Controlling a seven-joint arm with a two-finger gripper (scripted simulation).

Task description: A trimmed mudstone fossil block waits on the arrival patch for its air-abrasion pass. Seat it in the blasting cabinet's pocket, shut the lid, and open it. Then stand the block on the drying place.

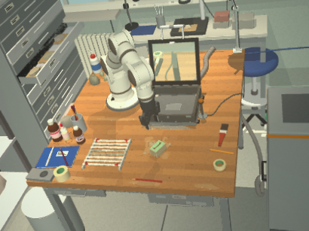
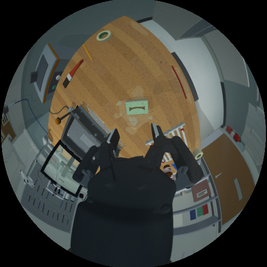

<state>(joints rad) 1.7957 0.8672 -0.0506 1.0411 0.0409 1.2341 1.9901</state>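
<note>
The drying rack (image 2: 171, 132) is partly hidden behind my fingers in the wrist camera; it lies at the bench's front left (image 1: 107, 153), with white slats and red corners. The green fossil block (image 1: 158, 148) (image 2: 136, 107) lies on a pale dusty patch at the bench's front centre. The blasting cabinet (image 1: 176, 108) (image 2: 82, 133) stands behind it with its glass lid (image 1: 174, 61) raised upright. Its grey pocket (image 1: 174, 107) is empty. My gripper (image 1: 145, 122) (image 2: 135, 137) hangs at the cabinet's front left corner, above the bench and short of the block. It is open and holds nothing.
The cabinet's front rim is right beside my fingers. A red brush (image 1: 223, 133), a pencil (image 1: 221, 151) and a tape roll (image 1: 219, 164) lie front right. A red pencil (image 1: 147, 180) lies by the front edge. Bottles (image 1: 64, 131), a notebook (image 1: 58, 156) and tape (image 1: 61, 173) sit front left.
</note>
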